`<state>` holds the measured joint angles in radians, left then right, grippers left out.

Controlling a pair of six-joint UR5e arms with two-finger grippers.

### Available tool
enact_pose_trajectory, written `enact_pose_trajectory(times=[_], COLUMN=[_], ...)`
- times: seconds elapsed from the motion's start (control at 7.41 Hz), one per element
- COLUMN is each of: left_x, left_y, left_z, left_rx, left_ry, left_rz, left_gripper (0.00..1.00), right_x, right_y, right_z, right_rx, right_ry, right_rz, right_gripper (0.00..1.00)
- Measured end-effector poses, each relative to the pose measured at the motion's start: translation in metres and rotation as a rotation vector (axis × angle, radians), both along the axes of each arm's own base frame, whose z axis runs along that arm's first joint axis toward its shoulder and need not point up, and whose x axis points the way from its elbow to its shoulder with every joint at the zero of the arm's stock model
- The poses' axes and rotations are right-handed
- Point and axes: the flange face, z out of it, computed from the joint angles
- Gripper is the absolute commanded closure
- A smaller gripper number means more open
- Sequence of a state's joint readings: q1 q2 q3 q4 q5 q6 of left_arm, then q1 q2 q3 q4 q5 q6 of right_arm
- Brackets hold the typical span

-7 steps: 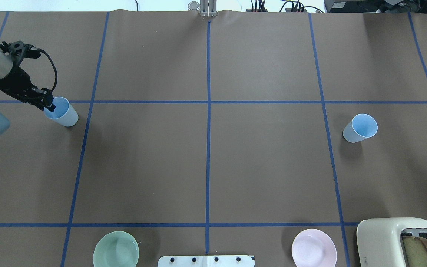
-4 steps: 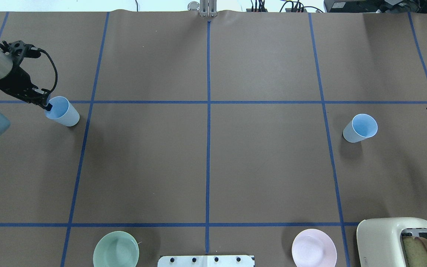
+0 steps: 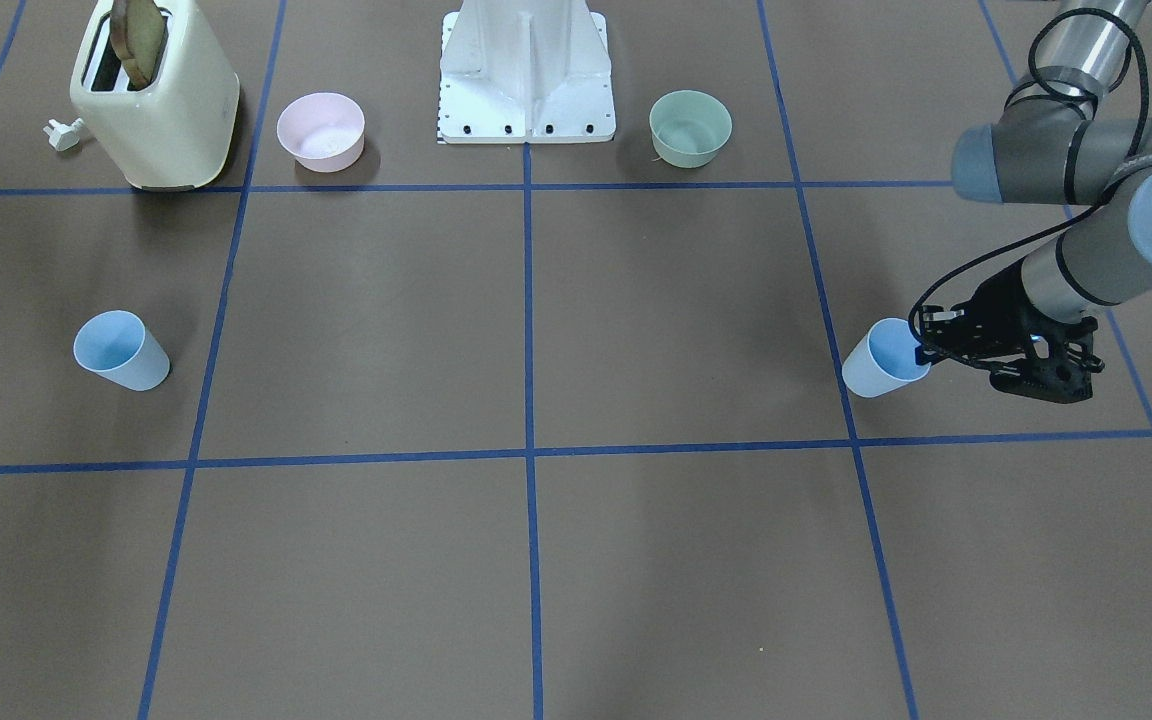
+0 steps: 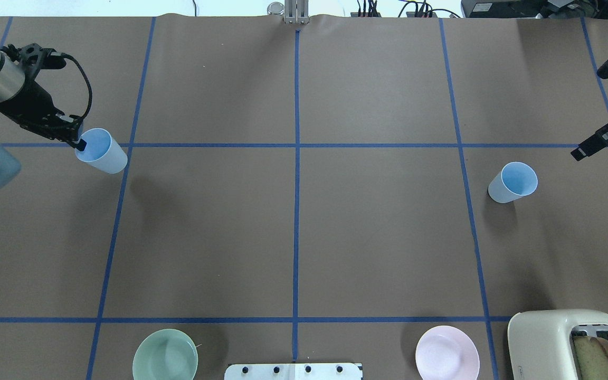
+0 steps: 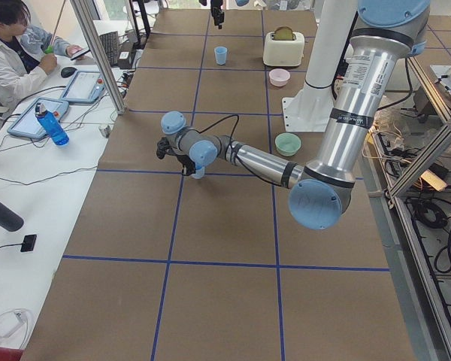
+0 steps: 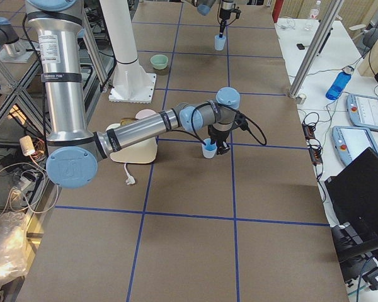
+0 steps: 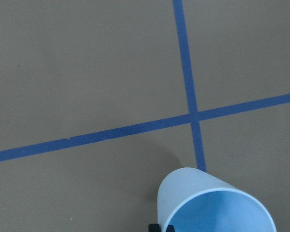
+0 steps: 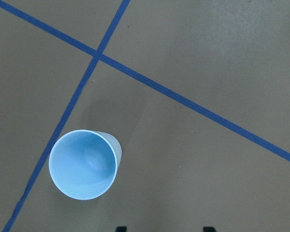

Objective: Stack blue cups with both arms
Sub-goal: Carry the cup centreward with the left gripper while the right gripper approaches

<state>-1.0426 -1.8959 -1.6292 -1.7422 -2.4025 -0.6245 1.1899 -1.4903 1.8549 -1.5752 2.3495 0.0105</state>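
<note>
1. The left gripper (image 4: 78, 141) is clamped on the rim of the left blue cup (image 4: 101, 151), far to the left of the white robot base (image 4: 293, 371).
2. This cup has been carried slightly toward the base's centre line. It now hangs tilted and its shadow lies apart from it, so it is judged lifted off the table (image 4: 378, 237).
3. The right blue cup (image 4: 513, 182) has not been moved. It stands upright, far to the right of the base.
4. The right gripper (image 8: 163, 228) has been brought in from the edge. Its fingers are spread and empty, near that cup but clear of it.
5. One pick is judged complete. The second grasp is pending.
</note>
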Motion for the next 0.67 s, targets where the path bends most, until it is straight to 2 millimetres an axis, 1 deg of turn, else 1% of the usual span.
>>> enact_pose_trajectory(times=[0.13, 0.27, 0.4, 0.54, 0.67], left_x=[0.012, 0.038, 0.07, 0.099, 0.12], left_y=[-0.004, -0.002, 0.004, 0.009, 0.015], left_z=[-0.038, -0.076, -0.107, -0.141, -0.173], left_rx=[-0.057, -0.118, -0.163, -0.192, -0.211], left_ry=[0.008, 0.014, 0.008, -0.006, -0.016], left_rz=[-0.044, -0.082, -0.111, -0.137, -0.145], left_gripper=[1.0, 1.0, 1.0, 1.0, 1.0], right_x=[-0.013, -0.028, -0.039, -0.046, -0.05], right_y=[-0.003, -0.005, -0.007, -0.009, -0.011], right_z=[-0.006, -0.013, -0.016, -0.013, -0.006], right_rx=[-0.006, -0.023, -0.037, -0.051, -0.067], right_ry=[-0.002, -0.002, 0.0, 0.004, 0.011], right_rz=[-0.004, -0.001, -0.001, -0.003, -0.005], right_gripper=[0.42, 0.42, 0.42, 0.42, 0.42])
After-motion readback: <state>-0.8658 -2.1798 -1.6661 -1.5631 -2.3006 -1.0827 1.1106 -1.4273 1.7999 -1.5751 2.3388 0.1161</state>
